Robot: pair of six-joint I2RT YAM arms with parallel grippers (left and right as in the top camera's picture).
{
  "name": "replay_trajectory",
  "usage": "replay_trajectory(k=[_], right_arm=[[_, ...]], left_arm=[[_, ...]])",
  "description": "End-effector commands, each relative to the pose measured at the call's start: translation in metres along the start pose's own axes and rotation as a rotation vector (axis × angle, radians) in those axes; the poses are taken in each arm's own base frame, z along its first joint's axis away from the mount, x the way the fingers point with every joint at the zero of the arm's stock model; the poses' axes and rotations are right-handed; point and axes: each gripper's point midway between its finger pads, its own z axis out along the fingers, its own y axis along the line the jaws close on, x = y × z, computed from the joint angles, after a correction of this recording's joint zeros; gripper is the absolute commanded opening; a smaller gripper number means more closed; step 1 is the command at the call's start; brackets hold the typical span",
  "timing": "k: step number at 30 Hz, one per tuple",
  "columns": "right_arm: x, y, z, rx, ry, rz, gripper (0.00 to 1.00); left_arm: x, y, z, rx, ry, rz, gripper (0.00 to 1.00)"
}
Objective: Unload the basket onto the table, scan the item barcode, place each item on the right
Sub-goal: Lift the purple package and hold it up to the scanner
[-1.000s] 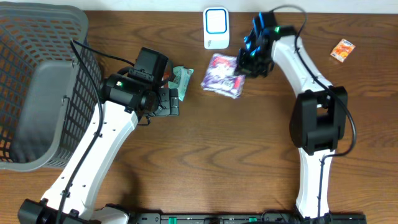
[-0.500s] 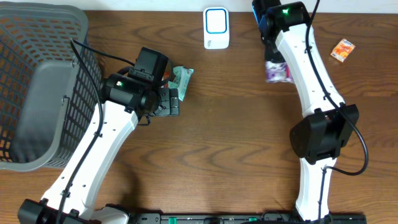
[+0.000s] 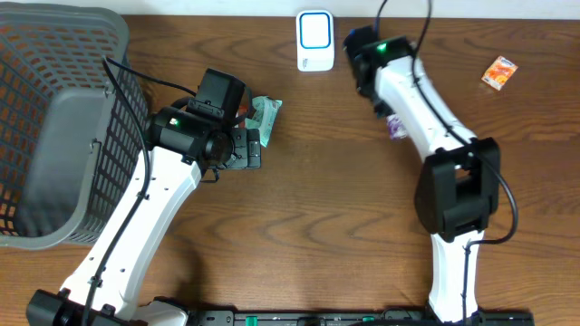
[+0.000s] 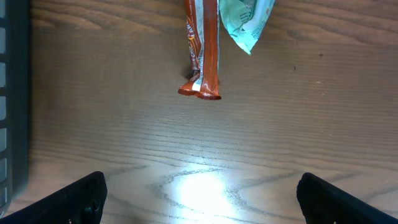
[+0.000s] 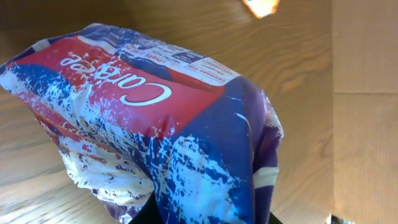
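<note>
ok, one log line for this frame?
right hand: shut on snack bag, off table, right of scanner | left hand: open, empty

1. Snack bag (image 5: 155, 124), right wrist view: a white script word ran along its red band, seen upside down. It began "Cara…"; the later letters curved over a crease and were unsure.
2. Same bag: a block of small print sat beside the band, too fine to read.
3. Brown wrapper (image 4: 205, 50), on the desk's left half: some printing ran along the strip, not legible.
4. Teal packet (image 4: 245, 22), touching the wrapper: faint marks only, unreadable.
5. Orange packet (image 3: 499, 72), near the desk's far right corner: print was too small to tell.
6. White scanner (image 3: 314, 41), at the desk's far edge: any lettering was too small to make out.
</note>
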Motion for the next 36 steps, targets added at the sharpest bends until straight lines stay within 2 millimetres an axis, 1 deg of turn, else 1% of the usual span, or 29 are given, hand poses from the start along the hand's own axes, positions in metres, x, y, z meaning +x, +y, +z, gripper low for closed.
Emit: replay_trajectory(k=[1,2,3,4,5,6,7,8,9,10,11,12,13,14,15,16,18,21,22,23,24,26,28,30,33,34,35,36], right_arm=[[0.012,0.029,-0.01,-0.024,-0.011,-0.064,0.19],[0.014,0.041,-0.016,-0.061,-0.017,-0.073,0.28],[0.015,0.049,-0.023,-0.086,-0.026,-0.08,0.36],[0.014,0.067,-0.04,-0.15,-0.045,-0.092,0.58],[0.013,0.075,-0.047,-0.186,-0.05,-0.093,0.68],[0.011,0.087,-0.064,-0.263,-0.056,-0.089,0.71],[0.007,0.095,-0.076,-0.327,-0.063,-0.093,0.72],[0.003,0.1,-0.087,-0.379,-0.072,-0.104,0.73],[-0.004,0.101,-0.102,-0.433,-0.089,-0.119,0.79],[-0.013,0.095,-0.113,-0.462,-0.111,-0.111,0.85],[-0.019,0.09,-0.118,-0.471,-0.122,-0.1,0.88],[-0.03,0.077,-0.123,-0.477,-0.142,-0.082,0.91],[-0.038,0.065,-0.123,-0.478,-0.151,-0.068,0.93],[-0.044,0.053,-0.119,-0.484,-0.149,-0.059,0.95],[-0.046,0.048,-0.115,-0.495,-0.142,-0.057,0.95],[-0.048,0.042,-0.105,-0.542,-0.118,-0.072,0.98],[-0.041,0.044,-0.086,-0.76,-0.047,-0.164,0.99],[-0.029,0.049,-0.073,-0.996,0.029,-0.171,0.99],[-0.025,0.053,-0.07,-1.091,0.046,-0.172,0.99],[-0.022,0.056,-0.068,-1.146,0.05,-0.176,0.99],[-0.017,0.063,-0.063,-1.235,0.054,-0.183,0.99],[-0.01,0.073,-0.056,-1.326,0.059,-0.179,0.99],[0.004,0.089,-0.037,-1.371,0.083,-0.16,0.99],[0.018,0.107,-0.026,-1.397,0.101,-0.157,0.96],[0.038,0.126,-0.012,-1.396,0.14,-0.145,0.79],[0.041,0.13,-0.008,-1.392,0.146,-0.136,0.76],[0.046,0.133,-0.003,-1.383,0.158,-0.123,0.68],[0.047,0.134,-0.002,-1.383,0.162,-0.12,0.57]], left_arm=[[-0.001,0.001,0.0,-0.001,0.003,0.001,0.98],[-0.001,0.001,0.0,-0.001,0.003,0.001,0.98],[-0.001,0.001,0.0,-0.001,0.003,0.001,0.98],[-0.001,0.001,0.0,-0.001,0.003,0.001,0.98],[-0.001,0.001,0.0,-0.001,0.003,0.001,0.98],[-0.001,0.001,0.0,-0.001,0.003,0.001,0.98],[-0.001,0.001,0.0,-0.001,0.003,0.001,0.98],[-0.001,0.001,0.0,-0.001,0.003,0.001,0.98],[-0.001,0.001,0.0,-0.001,0.003,0.001,0.98],[-0.001,0.001,0.0,-0.001,0.003,0.001,0.98],[-0.001,0.001,0.0,-0.001,0.003,0.001,0.98],[-0.001,0.001,0.0,-0.001,0.003,0.001,0.98],[-0.001,0.001,0.0,-0.001,0.003,0.001,0.98],[-0.001,0.001,0.0,-0.001,0.003,0.001,0.98],[-0.001,0.001,0.0,-0.001,0.003,0.001,0.98],[-0.001,0.001,0.0,-0.001,0.003,0.001,0.98],[-0.001,0.001,0.0,-0.001,0.003,0.001,0.98],[-0.001,0.001,0.0,-0.001,0.003,0.001,0.98],[-0.001,0.001,0.0,-0.001,0.003,0.001,0.98],[-0.001,0.001,0.0,-0.001,0.003,0.001,0.98],[-0.001,0.001,0.0,-0.001,0.003,0.001,0.98],[-0.001,0.001,0.0,-0.001,0.003,0.001,0.98],[-0.001,0.001,0.0,-0.001,0.003,0.001,0.98],[-0.001,0.001,0.0,-0.001,0.003,0.001,0.98],[-0.001,0.001,0.0,-0.001,0.003,0.001,0.98],[-0.001,0.001,0.0,-0.001,0.003,0.001,0.98],[-0.001,0.001,0.0,-0.001,0.003,0.001,0.98],[-0.001,0.001,0.0,-0.001,0.003,0.001,0.98]])
